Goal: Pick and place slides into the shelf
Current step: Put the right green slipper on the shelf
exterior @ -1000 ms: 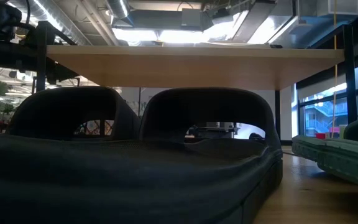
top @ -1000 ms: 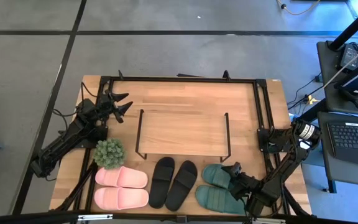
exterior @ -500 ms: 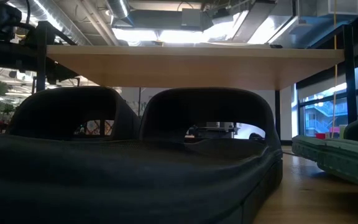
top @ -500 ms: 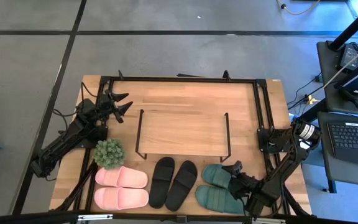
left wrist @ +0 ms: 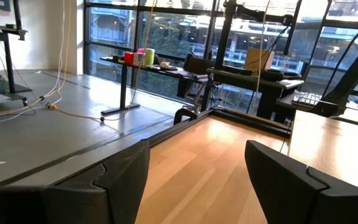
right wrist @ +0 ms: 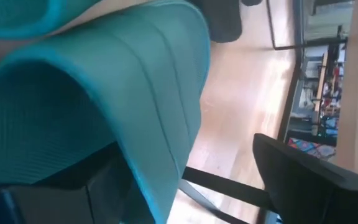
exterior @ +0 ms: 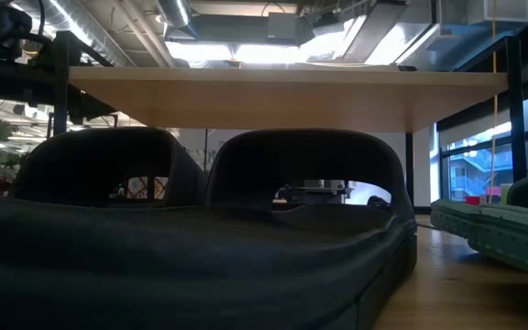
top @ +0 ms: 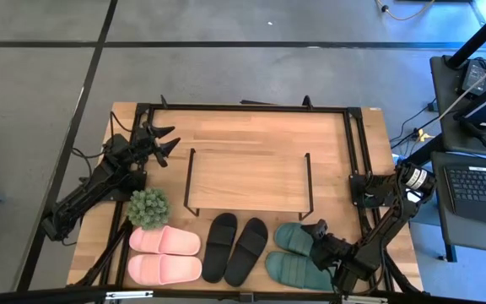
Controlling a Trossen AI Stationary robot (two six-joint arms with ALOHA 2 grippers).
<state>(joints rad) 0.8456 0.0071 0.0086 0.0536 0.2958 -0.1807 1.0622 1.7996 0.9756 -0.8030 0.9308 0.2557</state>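
Three pairs of slides lie soles down along the table's near edge: pink (top: 165, 254), black (top: 236, 248) and dark green (top: 292, 253). The shelf (top: 247, 179) stands mid-table on its wire legs; its top board (exterior: 282, 96) shows in the low view above the black slides (exterior: 200, 229). My right gripper (top: 317, 236) is open at the far green slide's strap (right wrist: 160, 93). One finger (right wrist: 98, 186) is under the strap and the other (right wrist: 303, 174) is outside it. My left gripper (top: 164, 143) waits open at the far left, level above the table (left wrist: 197, 168). My right gripper comes slanting down from the table's right side, with the green strap's edge (right wrist: 179, 155) between its open fingers. I cannot tell whether either finger touches the strap. The slide lies flat on the table.
A small potted plant (top: 148, 208) stands at the left, just beyond the pink slides. A black frame (top: 353, 169) runs round the table's edges. Bare wood lies under the shelf and beyond it.
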